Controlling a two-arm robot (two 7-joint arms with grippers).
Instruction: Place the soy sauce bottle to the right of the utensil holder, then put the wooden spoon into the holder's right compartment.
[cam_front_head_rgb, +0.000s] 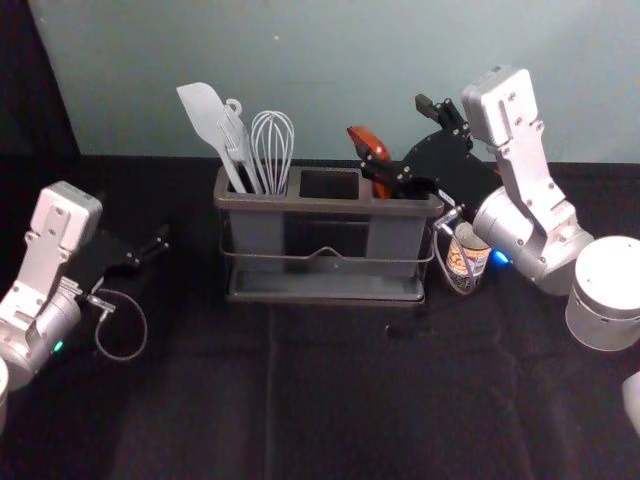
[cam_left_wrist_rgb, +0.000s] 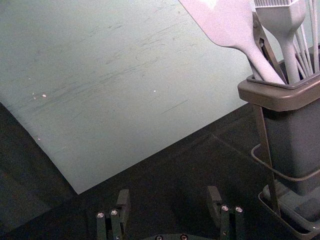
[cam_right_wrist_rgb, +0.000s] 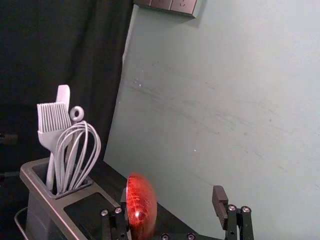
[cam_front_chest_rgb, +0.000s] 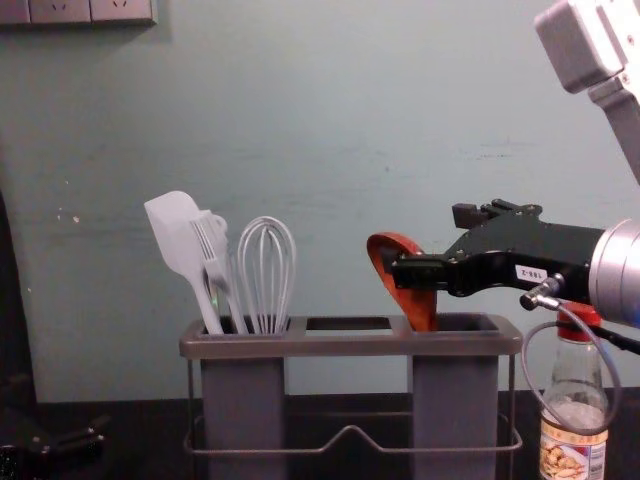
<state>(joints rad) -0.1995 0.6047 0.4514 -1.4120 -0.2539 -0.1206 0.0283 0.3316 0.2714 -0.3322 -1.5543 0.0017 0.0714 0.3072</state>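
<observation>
Head view: the utensil holder (cam_front_head_rgb: 320, 204) stands mid-table, with the right gripper (cam_right_wrist_rgb: 170, 192) reaching over its right compartment (cam_front_chest_rgb: 455, 400).
Wooden spoon (cam_front_chest_rgb: 415, 312): in that compartment, bowl up and leaning, its lower end hidden within the holder.
Right gripper: at the holder's right rear, fingers spread wide with no grip on the spoon; one finger lies against or just beside the bowl, and I cannot tell which.
Left gripper (cam_left_wrist_rgb: 169, 190): idle to the left of the holder, fingers well apart, holding nothing.
Soy sauce bottle (cam_front_chest_rgb: 573, 455): upright, just to the right of the holder, as asked.
Step in hand: both placements look done, so what remains is probably a clean retreat. Ease the near finger off the bowl first, keep the fingers wide, then back out to the holder's right, high enough to spare the bottle. A hurried sideways pull could drag the spoon; the hanging cable (cam_front_chest_rgb: 616, 385) might snag the bottle's neck.
Chest view: brings out the bottle's red cap (cam_front_chest_rgb: 580, 315) and how near the cable hangs, where the head view has the arm crossing above the bottle.
Right wrist view: makes plain the free gap between the bowl and the far finger, which the chest view's side-on angle flattens.
</observation>
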